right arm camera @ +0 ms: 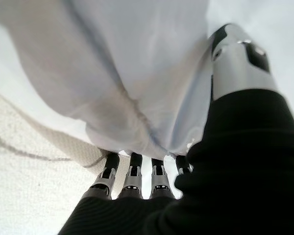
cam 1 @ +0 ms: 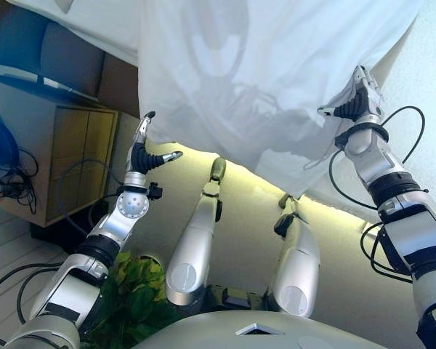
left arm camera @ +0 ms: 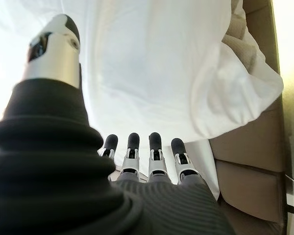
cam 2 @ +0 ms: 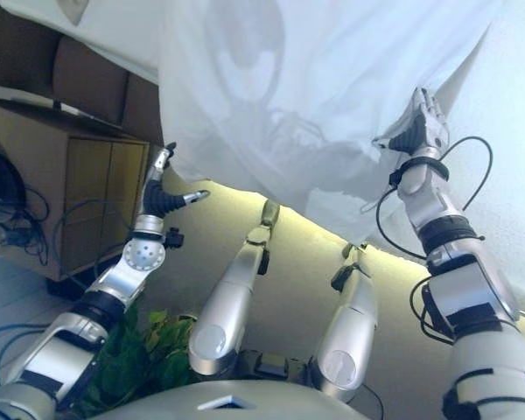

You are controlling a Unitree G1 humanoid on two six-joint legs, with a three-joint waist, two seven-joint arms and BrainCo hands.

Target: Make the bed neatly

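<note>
A thin white sheet (cam 1: 261,80) hangs lifted in front of me, its lower edge loose above the bed's lit base. My right hand (cam 1: 357,102) is raised at the sheet's right side; in the right wrist view the cloth (right arm camera: 137,98) hangs at its open fingers (right arm camera: 132,171), not pinched. My left hand (cam 1: 142,154) is lower, at the sheet's left edge, with straight fingers and the thumb held apart; one fingertip (cam 1: 150,115) touches the edge. The left wrist view shows the sheet (left arm camera: 157,63) past the straight fingers (left arm camera: 154,147), not held.
A wooden nightstand (cam 1: 73,160) stands at the left, with cables (cam 1: 7,182) on top of it. A brown padded headboard (left arm camera: 250,161) lies behind the sheet. A green plant (cam 1: 134,291) is low by my left arm. The white textured mattress (right arm camera: 29,161) is at the right.
</note>
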